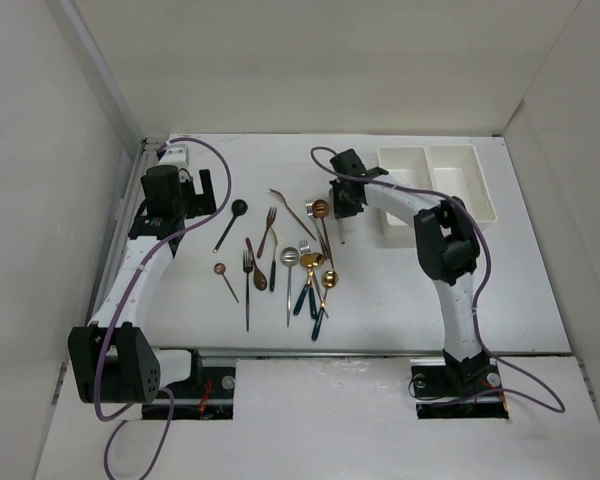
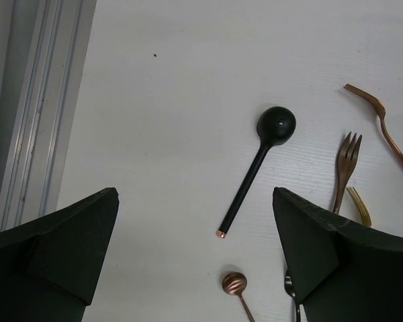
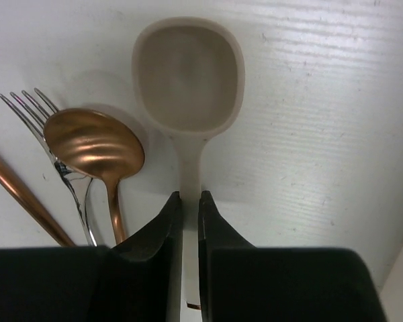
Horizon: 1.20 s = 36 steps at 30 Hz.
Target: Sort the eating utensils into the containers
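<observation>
In the right wrist view my right gripper (image 3: 189,196) is shut on the handle of a cream spoon (image 3: 188,74) that lies on the table, bowl pointing away. A copper spoon (image 3: 94,142) and a silver fork (image 3: 37,111) lie just left of it. From above, the right gripper (image 1: 338,200) sits at the right end of the scattered eating utensils (image 1: 290,265), left of the two joined white containers (image 1: 426,170). My left gripper (image 2: 195,193) stands open above bare table, with a black spoon (image 2: 258,161) lying ahead between its fingers, untouched.
Near the left gripper lie a small copper spoon (image 2: 234,283), a copper fork (image 2: 346,161), a second copper fork (image 2: 379,117) and gold tines (image 2: 359,204). A metal rail (image 2: 37,114) runs along the table's left edge. White walls enclose the table.
</observation>
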{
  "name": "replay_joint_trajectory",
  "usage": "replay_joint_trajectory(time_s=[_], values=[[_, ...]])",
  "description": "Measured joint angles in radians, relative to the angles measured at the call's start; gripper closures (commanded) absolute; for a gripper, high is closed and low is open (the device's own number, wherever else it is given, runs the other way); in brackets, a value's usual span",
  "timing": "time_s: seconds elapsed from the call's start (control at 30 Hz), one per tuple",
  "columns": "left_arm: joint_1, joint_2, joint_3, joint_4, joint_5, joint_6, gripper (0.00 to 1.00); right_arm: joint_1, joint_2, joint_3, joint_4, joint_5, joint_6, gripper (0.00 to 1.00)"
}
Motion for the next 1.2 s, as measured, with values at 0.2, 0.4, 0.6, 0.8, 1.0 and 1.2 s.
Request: replay_joint_trajectory(time_s=[0.2, 0.4, 0.6, 0.8, 1.0, 1.2], values=[[0.0, 0.0, -0.002, 0.021, 0.004, 0.003, 0.0, -0.005, 0.026, 0.128, -0.053, -0.016, -0.117, 1.0], [0.0, 0.0, -0.011, 0.038, 0.071, 0.064, 0.0, -0.043, -0.193, 0.176, -0.049, -0.01, -0.274, 1.0], [0.0, 0.004, -0.011, 0.037, 0.14, 0.106, 0.01, -0.292, -0.412, 0.185, -0.006, -0.061, -0.357, 1.0], [-0.002, 0.029, -0.011, 0.042, 0.168, 0.121, 0.02, -0.375, -0.28, 0.11, -0.014, -0.053, -0.396, 1.0], [-0.005, 0.037, -0.011, 0.045, 0.172, 0.135, 0.02, -0.337, -0.137, -0.005, -0.06, -0.08, -0.406, 0.73], [-0.005, 0.039, -0.011, 0.044, 0.176, 0.14, 0.02, -0.334, -0.121, 0.015, -0.07, -0.105, -0.4, 0.35]])
